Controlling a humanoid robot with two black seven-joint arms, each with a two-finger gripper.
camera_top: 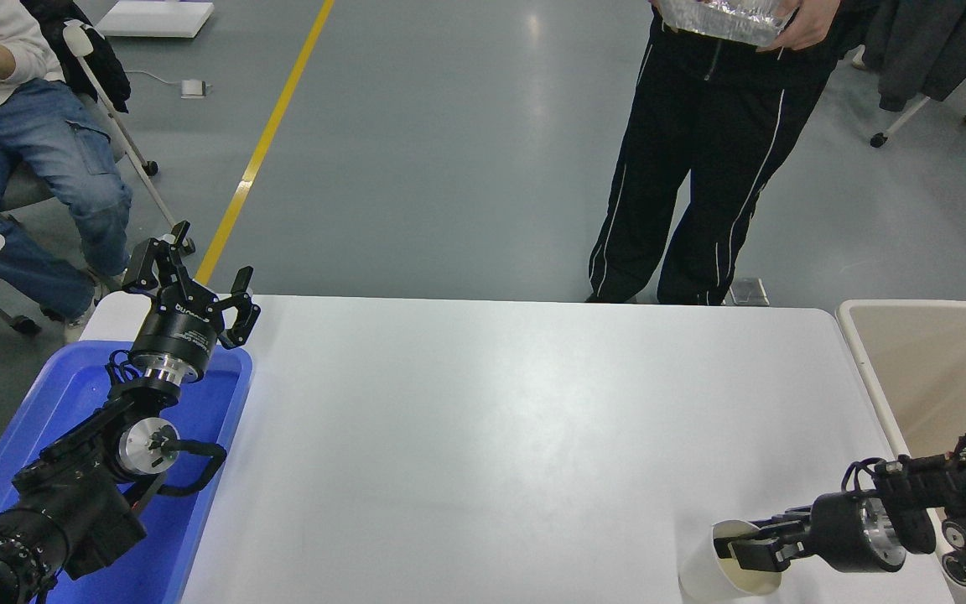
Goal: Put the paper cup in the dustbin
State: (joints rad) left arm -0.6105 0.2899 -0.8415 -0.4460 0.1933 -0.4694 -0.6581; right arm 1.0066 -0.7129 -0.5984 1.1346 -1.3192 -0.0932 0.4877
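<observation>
The paper cup is white with a cream inside. It stands at the table's front right edge and leans with its mouth toward my right gripper. The gripper reaches in from the right, and its fingers are over and in the cup's mouth. The beige dustbin stands off the table's right end, behind my right arm. My left gripper is open and parked over the blue tray at the lower left.
The blue plastic tray lies under my left arm at the table's left end. A person in black trousers stands at the far side holding a foil tray. Another person sits at the far left.
</observation>
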